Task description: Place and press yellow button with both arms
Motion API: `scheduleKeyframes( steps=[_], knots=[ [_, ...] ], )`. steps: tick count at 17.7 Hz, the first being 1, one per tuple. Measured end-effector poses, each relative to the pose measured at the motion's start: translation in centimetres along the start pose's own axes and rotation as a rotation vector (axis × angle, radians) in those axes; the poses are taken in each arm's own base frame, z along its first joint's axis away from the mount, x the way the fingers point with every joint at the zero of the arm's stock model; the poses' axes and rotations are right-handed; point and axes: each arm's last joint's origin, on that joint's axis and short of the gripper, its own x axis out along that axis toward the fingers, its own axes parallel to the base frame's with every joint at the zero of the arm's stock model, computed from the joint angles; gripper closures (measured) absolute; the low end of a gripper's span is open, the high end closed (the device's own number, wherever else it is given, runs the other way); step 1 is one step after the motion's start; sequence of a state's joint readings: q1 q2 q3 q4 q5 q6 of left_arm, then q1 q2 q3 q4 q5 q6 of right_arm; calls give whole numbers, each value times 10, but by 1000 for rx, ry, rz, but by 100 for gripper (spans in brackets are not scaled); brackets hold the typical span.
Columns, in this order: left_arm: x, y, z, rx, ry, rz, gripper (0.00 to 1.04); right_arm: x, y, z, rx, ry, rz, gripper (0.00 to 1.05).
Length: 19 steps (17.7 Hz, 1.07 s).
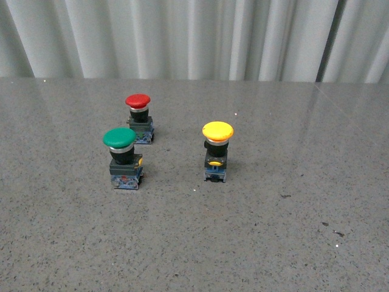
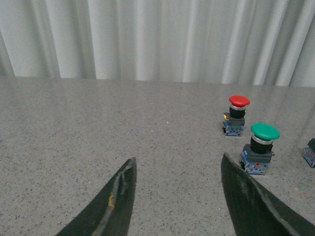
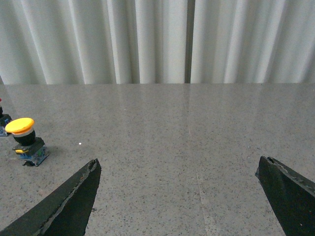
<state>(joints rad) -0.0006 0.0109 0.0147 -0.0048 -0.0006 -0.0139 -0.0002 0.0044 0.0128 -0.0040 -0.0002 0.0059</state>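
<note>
The yellow button stands upright on the grey table, right of centre in the front view, with a yellow cap, black body and bluish base. It also shows in the right wrist view, well off to one side of my right gripper, which is open and empty. My left gripper is open and empty above bare table. Only a sliver of the yellow button's base shows at the edge of the left wrist view. Neither arm shows in the front view.
A green-capped button and a red-capped button stand left of the yellow one; both also show in the left wrist view, green-capped button close by one finger, red-capped button farther off. A pleated white curtain backs the table.
</note>
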Motion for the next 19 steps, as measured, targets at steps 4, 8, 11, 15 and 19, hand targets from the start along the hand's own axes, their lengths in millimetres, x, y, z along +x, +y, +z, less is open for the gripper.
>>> scheduleKeyframes(
  steps=[4,8,11,15,19],
  knots=[
    [0,0,0,0,-1,-1,25,6,0,1,67,43,126,6],
    [0,0,0,3,-1,0,7,65,29,67,129,-28,366,6],
    [0,0,0,3,-1,-1,7,119,66,80,140,71,444,6],
    [0,0,0,3,-1,-1,7,167,128,76,119,167,526,6],
    [0,0,0,3,-1,-1,7,179,160,52,63,281,559,33]
  ],
)
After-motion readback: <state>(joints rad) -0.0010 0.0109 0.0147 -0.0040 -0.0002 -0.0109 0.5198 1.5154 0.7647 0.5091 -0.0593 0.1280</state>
